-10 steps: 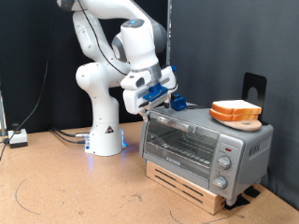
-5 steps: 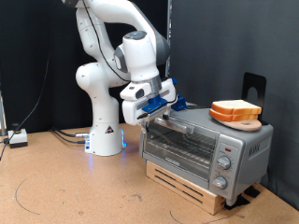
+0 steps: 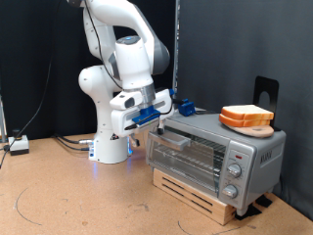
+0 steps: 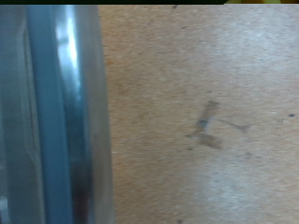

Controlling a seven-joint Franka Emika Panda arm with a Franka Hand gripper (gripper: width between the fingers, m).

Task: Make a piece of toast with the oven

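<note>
Toast [image 3: 245, 116] sits on board atop oven [image 3: 217, 154], toward exterior view's right. Gripper [image 3: 156, 111] at oven's upper-left corner by door handle [image 3: 168, 140]; toast lies rightward. Finger state: open.

We see the oven [image 3: 217, 153] in brushed silver metal with a glossy glass door, standing on a pale wooden crate [image 3: 201, 194]; the tabletop [image 3: 68, 196] looks matt brown fibreboard.
</note>
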